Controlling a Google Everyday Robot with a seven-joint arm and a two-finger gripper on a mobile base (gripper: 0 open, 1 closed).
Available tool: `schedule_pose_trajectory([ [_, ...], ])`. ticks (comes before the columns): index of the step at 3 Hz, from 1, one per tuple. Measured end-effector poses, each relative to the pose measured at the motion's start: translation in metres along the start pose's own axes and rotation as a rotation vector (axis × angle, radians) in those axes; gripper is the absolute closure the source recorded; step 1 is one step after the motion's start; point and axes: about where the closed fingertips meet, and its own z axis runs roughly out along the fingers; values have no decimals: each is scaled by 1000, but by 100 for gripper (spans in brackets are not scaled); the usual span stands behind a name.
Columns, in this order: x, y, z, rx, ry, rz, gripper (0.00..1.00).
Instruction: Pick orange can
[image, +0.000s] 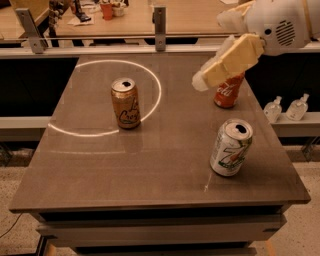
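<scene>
The orange can (126, 103) stands upright on the brown table (150, 165), left of centre, inside a ring of light. It is golden-orange with dark script lettering and an open silver top. My gripper (202, 79) hangs above the table at the right, well to the right of the orange can and apart from it. It covers the upper part of the red can (228, 93).
A white-and-green 7UP can (231, 148) stands near the table's front right. The red Coca-Cola can stands at the back right. A metal rail (160, 22) runs behind the table. Two small clear bottles (286, 107) sit on a ledge at the right.
</scene>
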Motion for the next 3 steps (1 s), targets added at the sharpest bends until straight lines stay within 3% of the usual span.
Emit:
schedule_pose_trajectory([
  [2, -18, 0, 83, -120, -109, 75, 0],
  [3, -25, 3, 115, -107, -126, 59, 0],
])
